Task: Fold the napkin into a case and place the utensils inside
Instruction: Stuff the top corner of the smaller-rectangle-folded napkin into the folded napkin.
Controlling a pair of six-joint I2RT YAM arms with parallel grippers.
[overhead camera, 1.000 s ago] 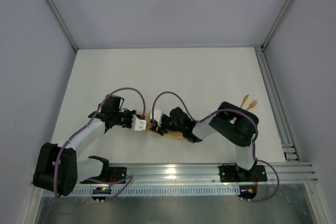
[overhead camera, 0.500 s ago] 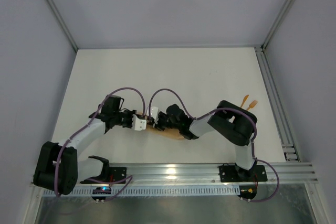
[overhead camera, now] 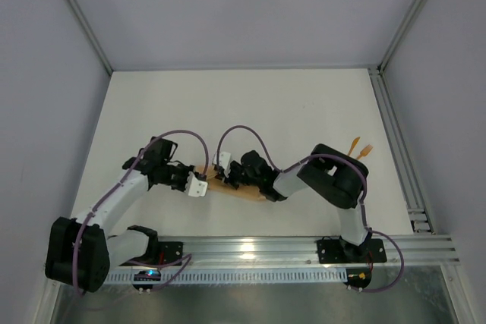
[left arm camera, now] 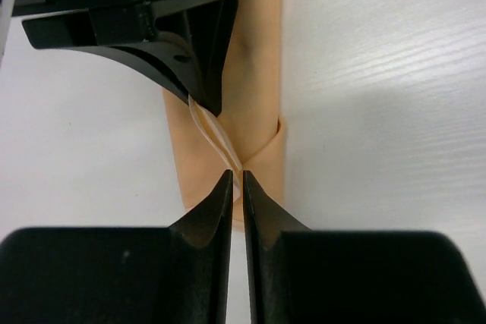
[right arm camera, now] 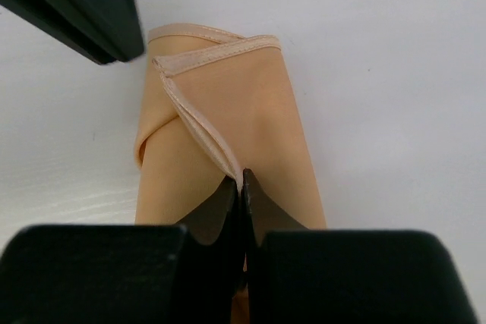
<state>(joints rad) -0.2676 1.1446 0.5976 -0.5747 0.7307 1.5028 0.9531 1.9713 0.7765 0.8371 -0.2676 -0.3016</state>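
The peach napkin (overhead camera: 241, 190) lies folded into a narrow strip between my two grippers, its hemmed diagonal edge raised. My right gripper (overhead camera: 222, 170) is shut on that hem (right arm camera: 205, 130), which runs straight into its tips (right arm camera: 241, 176) in the right wrist view. My left gripper (overhead camera: 199, 186) faces it from the strip's left end. Its jaws (left arm camera: 235, 176) stand a thin slit apart, and the hem only reaches their tips. The napkin (left arm camera: 254, 73) fills the middle of the left wrist view. The orange utensils (overhead camera: 361, 148) lie far right on the table, apart from both grippers.
The white table (overhead camera: 250, 111) is bounded by grey walls and by a metal rail (overhead camera: 414, 180) on the right. The two arm bases sit on the aluminium frame (overhead camera: 250, 248) at the near edge. Purple cables loop over both wrists.
My right gripper has closed onto the napkin's hem. My left arm has swung a little to the left, and its jaws have parted slightly.
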